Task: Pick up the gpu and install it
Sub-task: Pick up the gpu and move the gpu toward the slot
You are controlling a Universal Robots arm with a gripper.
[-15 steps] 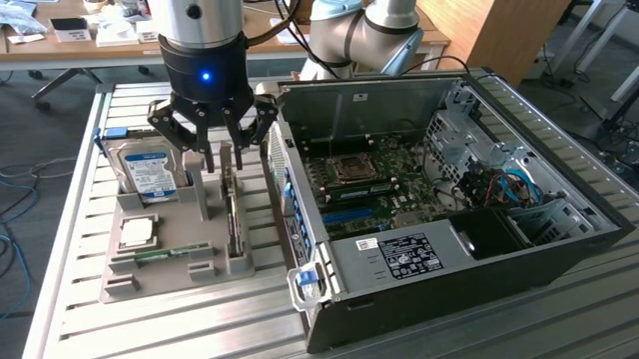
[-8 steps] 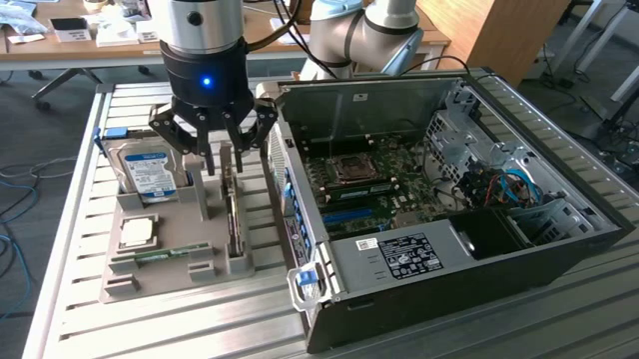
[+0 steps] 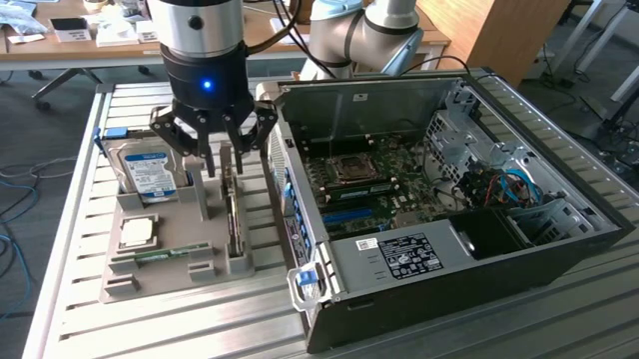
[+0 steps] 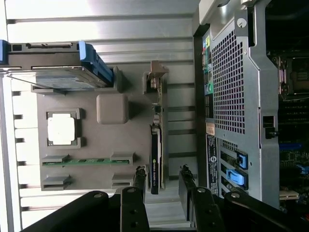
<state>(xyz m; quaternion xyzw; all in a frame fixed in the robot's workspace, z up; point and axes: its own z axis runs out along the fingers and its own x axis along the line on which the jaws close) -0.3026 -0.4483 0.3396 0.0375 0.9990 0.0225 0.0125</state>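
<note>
The gpu (image 3: 232, 206) is a thin dark card standing on edge in a slot of the grey parts tray (image 3: 164, 273), on the side nearest the computer case. In the wrist view the gpu (image 4: 155, 145) shows as a narrow dark strip. My gripper (image 3: 221, 153) hangs over the card with its jaws open. In the wrist view, my gripper (image 4: 162, 175) has one black finger on each side of the card, with gaps on both sides. Nothing is held.
The open computer case (image 3: 559, 247) lies in the exterior view's right, its motherboard (image 3: 375, 176) exposed. The case's rear panel (image 4: 231, 96) stands close beside the card. The tray also holds a hard drive (image 3: 148, 172), a processor (image 3: 138, 230) and a green memory stick (image 3: 160, 254).
</note>
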